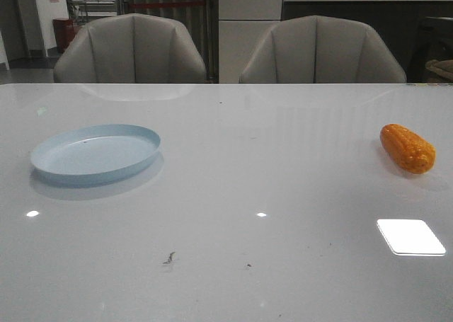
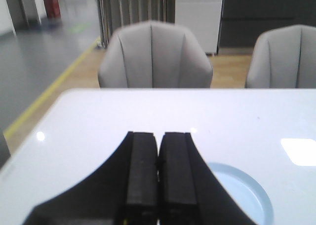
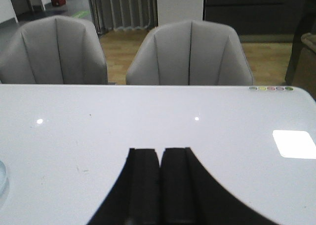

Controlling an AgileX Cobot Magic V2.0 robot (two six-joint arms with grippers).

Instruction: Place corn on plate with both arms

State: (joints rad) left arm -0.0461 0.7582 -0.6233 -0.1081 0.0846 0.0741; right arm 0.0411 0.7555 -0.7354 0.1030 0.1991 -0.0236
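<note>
Lying on the glossy white bench, the stubby orange corn cob sits far right, well apart from the shallow pale-blue round plate at left. Both black hands, left and right, have fingers pressed together, holding nothing. Neither wrist view shows the corn, and the left hand hides part of the plate.

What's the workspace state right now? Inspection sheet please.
Surface: glossy white table, a few dark specks near the front edge, light reflections.
Job's things: stubby orange corn cob lying on the table at the right; round shallow pale blue plate at the left, nothing on it; the two far apart.
Clutter: nothing seen.
Grippers: left end effector shut, holding nothing; right end effector shut, holding nothing.
Cables: nothing seen.
Surroundings: two grey padded chairs behind the table.
</note>
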